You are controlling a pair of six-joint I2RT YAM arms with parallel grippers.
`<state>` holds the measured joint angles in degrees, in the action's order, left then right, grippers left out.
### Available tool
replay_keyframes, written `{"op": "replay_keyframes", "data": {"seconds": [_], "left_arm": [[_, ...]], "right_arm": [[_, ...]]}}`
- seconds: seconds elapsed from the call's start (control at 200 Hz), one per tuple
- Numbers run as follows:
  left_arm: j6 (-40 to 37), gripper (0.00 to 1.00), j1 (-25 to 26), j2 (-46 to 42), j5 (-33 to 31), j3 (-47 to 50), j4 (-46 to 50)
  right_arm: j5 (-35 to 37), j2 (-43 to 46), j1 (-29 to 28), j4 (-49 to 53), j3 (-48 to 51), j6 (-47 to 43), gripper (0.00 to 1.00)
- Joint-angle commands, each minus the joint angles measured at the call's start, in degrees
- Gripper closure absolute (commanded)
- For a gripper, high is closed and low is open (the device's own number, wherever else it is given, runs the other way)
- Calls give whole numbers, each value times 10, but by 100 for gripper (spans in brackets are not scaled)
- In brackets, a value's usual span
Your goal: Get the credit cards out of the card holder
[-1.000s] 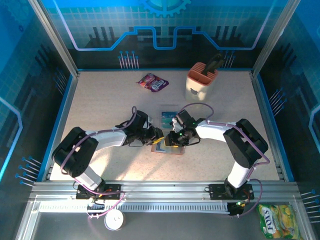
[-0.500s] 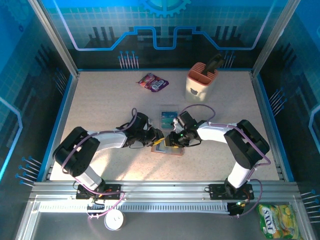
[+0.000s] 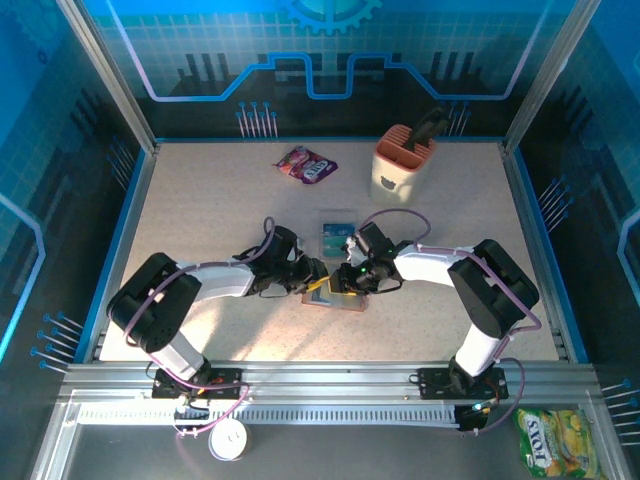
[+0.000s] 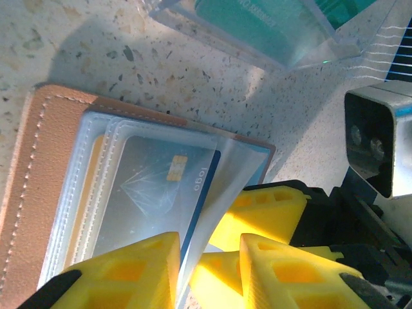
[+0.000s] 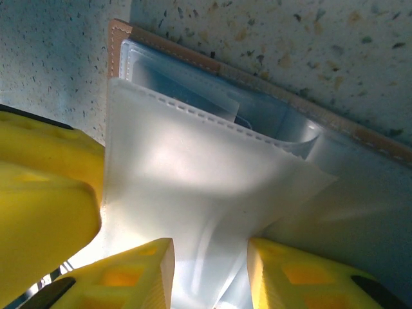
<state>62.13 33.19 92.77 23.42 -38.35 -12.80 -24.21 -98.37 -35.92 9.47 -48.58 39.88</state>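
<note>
The card holder [image 3: 340,303] lies open on the table [image 3: 200,210] between the two arms, near a clear case of teal cards [image 3: 337,237]. The left gripper [image 4: 206,254] has its jaws narrowed around the corner of a blue-edged credit card [image 4: 151,193] still in its pocket, not pinching it. The right gripper [image 5: 209,257], its jaws slightly apart, is around a clear pocket flap [image 5: 193,180] lifted off the holder

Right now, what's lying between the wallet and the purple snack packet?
In the top view, a clear case holding teal cards lies between the wallet and the snack packet, nearer the wallet.
</note>
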Motion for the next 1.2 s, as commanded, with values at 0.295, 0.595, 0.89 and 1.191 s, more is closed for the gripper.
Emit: {"op": "replay_keyframes", "data": {"seconds": [0.295, 0.595, 0.89, 1.191], "left_arm": [[23, 69, 5, 3, 21, 15, -38], [14, 69, 24, 0, 16, -14, -6], [-1, 68, 47, 17, 9, -60, 32], [8, 62, 75, 79, 22, -109, 21]], "right_arm": [[18, 96, 12, 33, 0, -3, 62], [75, 173, 56, 156, -15, -57, 61], [134, 211, 83, 243, -12, -94, 56], [79, 192, 82, 192, 24, -75, 50]]}}
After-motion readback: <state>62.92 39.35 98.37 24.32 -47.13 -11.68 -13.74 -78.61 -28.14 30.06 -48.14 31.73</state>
